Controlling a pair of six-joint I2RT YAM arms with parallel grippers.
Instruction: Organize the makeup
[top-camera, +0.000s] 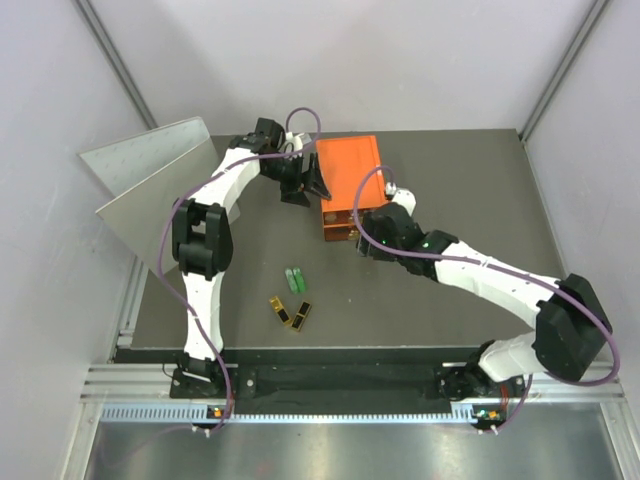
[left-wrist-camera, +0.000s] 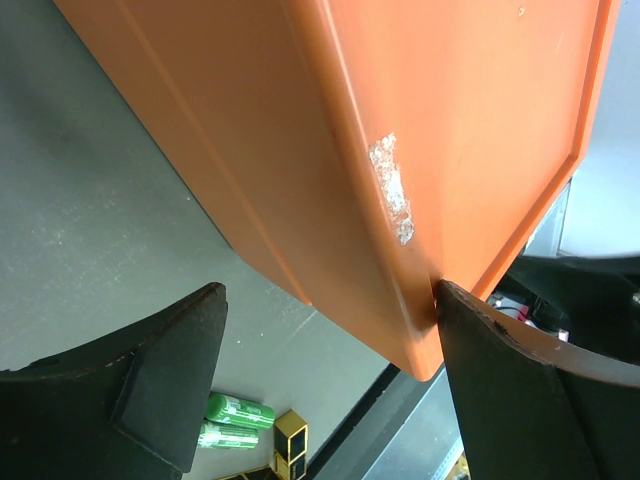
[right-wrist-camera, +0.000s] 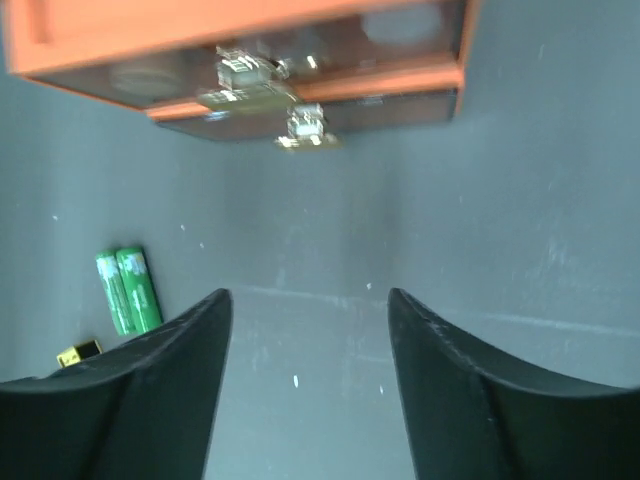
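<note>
Two green tubes (top-camera: 295, 278) lie side by side on the dark table, with two black-gold flat cases (top-camera: 292, 314) just nearer. They also show in the left wrist view: the tubes (left-wrist-camera: 234, 420) and a case (left-wrist-camera: 290, 440). The right wrist view shows the tubes (right-wrist-camera: 128, 290) at left. My left gripper (top-camera: 305, 180) is open at the left side of the orange box (top-camera: 348, 178), one finger (left-wrist-camera: 500, 380) touching its corner. My right gripper (top-camera: 358, 243) is open and empty just in front of the box's clear drawers (right-wrist-camera: 290, 95). The bottle and sticks are out of view.
A grey metal panel (top-camera: 150, 175) leans at the back left. White walls enclose the table on three sides. The table's front edge is a black rail (top-camera: 330, 352).
</note>
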